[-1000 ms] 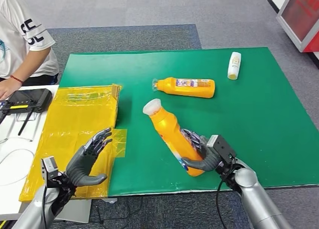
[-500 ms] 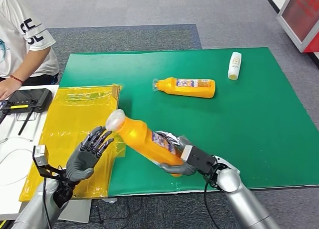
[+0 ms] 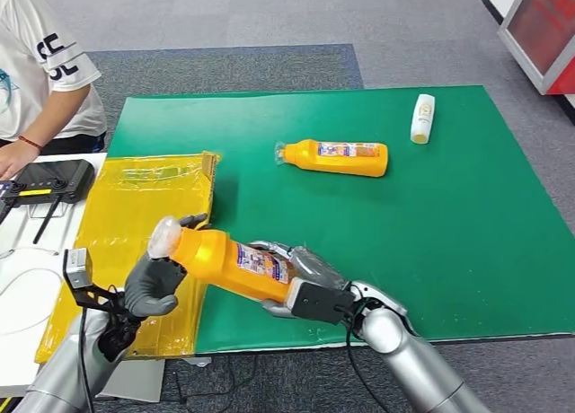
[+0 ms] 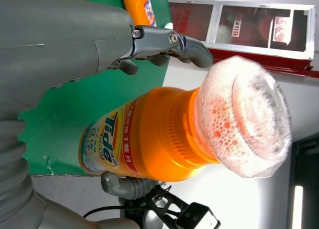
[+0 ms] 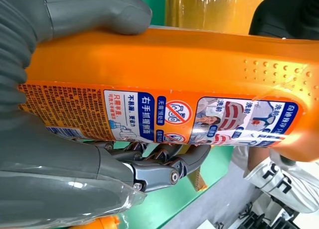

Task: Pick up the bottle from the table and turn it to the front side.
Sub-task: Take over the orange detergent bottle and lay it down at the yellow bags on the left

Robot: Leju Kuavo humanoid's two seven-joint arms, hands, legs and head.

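Held off the green mat [image 3: 434, 215] near its front edge: orange bottle [image 3: 234, 262], lying almost level, gripped around the base by the right hand [image 3: 298, 283]. Clear cap [image 3: 164, 237] at the left hand [image 3: 153, 283], whose fingers are apart near the neck; contact not clear. Reads "Tide" on the label [image 4: 107, 144]; back label [image 5: 195, 117] in Chinese print. Second orange bottle [image 3: 335, 157] and small white bottle [image 3: 422, 118] lying farther back.

Orange bottle [image 3: 234, 262] with clear cap, green mat [image 3: 434, 206], yellow-wrapped box [image 3: 128, 215]
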